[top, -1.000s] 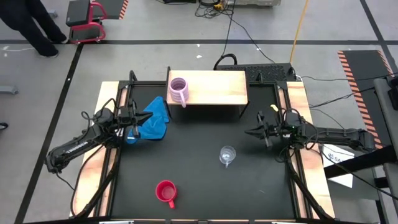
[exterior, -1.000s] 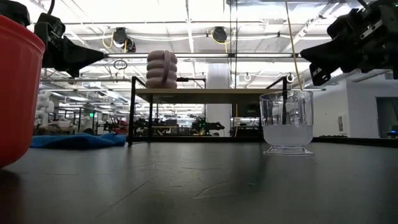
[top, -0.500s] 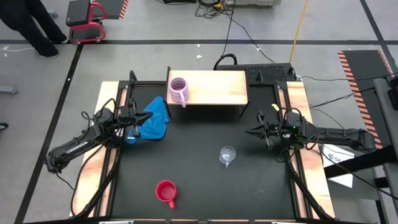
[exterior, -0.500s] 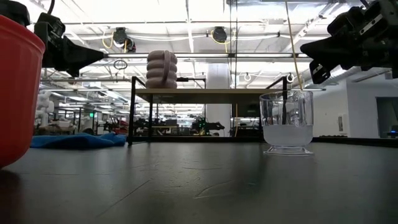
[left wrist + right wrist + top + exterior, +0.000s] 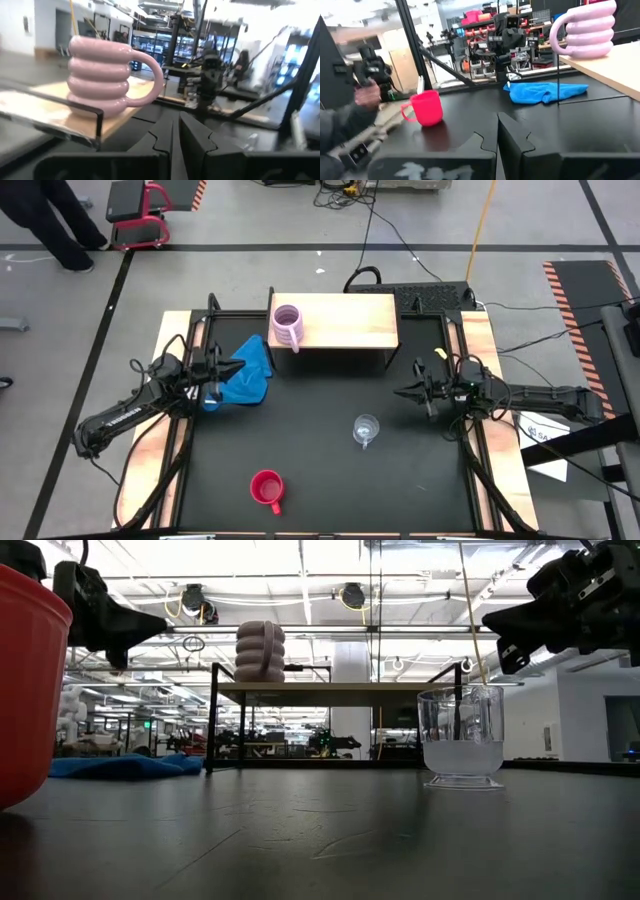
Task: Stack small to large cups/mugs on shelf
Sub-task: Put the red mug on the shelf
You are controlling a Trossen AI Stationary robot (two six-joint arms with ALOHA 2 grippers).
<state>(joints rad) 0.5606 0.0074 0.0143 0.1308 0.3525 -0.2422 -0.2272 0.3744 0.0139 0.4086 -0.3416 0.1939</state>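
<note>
On the shelf (image 5: 345, 320): we see the pink mug (image 5: 287, 326) upright at its left end (handle toward the table front).
Glass cup (image 5: 366, 428): upright mid-table, handle frontward.
Red mug (image 5: 266, 489): upright, near the front edge.
Left gripper (image 5: 232, 367): fingers pressed together, over the blue cloth (image 5: 248, 373).
Right gripper (image 5: 404, 392): fingers together, at the right side.

I am holding my left gripper (image 5: 233, 367) raised at the table's left side with its fingers pressed together, while my right gripper (image 5: 403, 391) is hovering at the right side, fingers likewise closed, both pointing inward.
</note>
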